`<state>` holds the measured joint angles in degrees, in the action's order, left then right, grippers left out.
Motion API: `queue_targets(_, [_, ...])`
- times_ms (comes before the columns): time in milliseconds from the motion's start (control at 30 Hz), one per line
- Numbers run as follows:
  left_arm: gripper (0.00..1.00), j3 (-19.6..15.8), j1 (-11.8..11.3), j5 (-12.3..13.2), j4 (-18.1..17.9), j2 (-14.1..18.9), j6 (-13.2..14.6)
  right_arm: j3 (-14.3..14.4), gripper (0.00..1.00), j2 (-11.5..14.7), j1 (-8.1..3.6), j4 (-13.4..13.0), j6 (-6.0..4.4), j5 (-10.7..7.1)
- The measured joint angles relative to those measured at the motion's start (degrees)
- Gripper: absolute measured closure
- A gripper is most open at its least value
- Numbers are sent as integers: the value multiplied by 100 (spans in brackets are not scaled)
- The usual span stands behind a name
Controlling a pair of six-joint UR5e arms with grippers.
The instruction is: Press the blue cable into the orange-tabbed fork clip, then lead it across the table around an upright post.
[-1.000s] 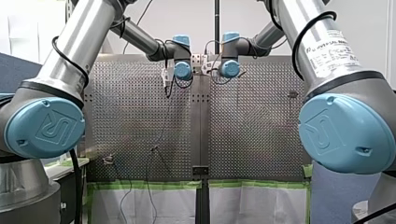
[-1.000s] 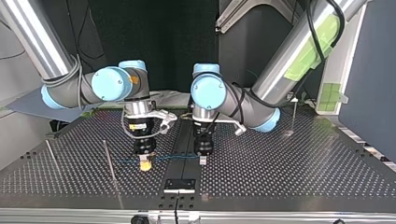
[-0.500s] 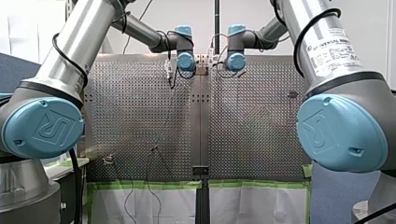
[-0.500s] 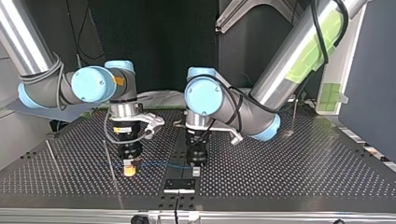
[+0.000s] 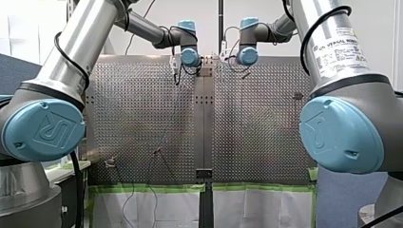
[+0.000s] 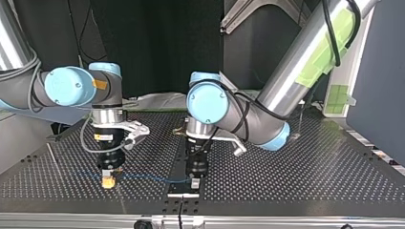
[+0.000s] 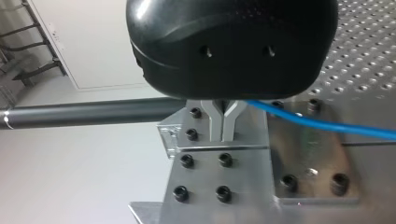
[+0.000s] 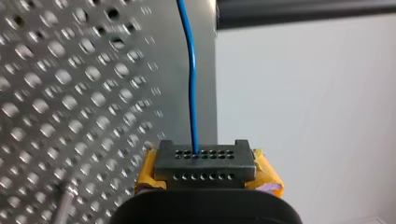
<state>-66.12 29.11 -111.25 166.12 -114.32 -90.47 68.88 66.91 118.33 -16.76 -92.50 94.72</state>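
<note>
The thin blue cable runs taut just above the perforated table between my two grippers. My left gripper, whose arm enters from the top view's right, is shut on it. In the left wrist view its metal fingers meet, and the cable leaves them sideways. My right gripper, with yellow pads, is at the top view's left, also shut on the cable. In the right wrist view the cable rises from between the dark perforated pads. I cannot make out an orange-tabbed clip.
A thin slanted rod stands near the top view's left edge and an upright post at its right. A black plate sits at the table's edge below my left gripper. A bolted metal bracket lies under the left fingers.
Both grippers have carried the cable toward the top view's near edge and to its left. In the front view both wrists have moved farther away, up the table.
</note>
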Motion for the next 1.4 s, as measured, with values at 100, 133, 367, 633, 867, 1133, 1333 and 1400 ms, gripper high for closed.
queue_targets(100, [100,111,-2,67,45,-10,-65,0,100,34,-76,42,-11,-2])
queue_targets(133, [100,149,-4,103,59,-11,-91,0,100,42,-97,56,-12,-3])
queue_targets(367, [100,323,-5,335,147,-90,-279,0,100,113,-268,166,-19,-5])
queue_targets(633, [100,706,86,523,466,-371,-399,0,100,212,-512,278,-40,-8])
queue_targets(867, [100,963,136,621,524,-442,-527,2,100,222,-694,383,-42,-14])
queue_targets(1133, [100,1196,258,702,666,-684,-574,3,100,233,-916,489,-42,-32])
queue_targets(1333, [100,1369,355,717,729,-925,-577,13,100,239,-1074,546,-42,-63])
queue_targets(1400, [100,1387,372,716,730,-969,-580,25,100,239,-1122,558,-42,-76])
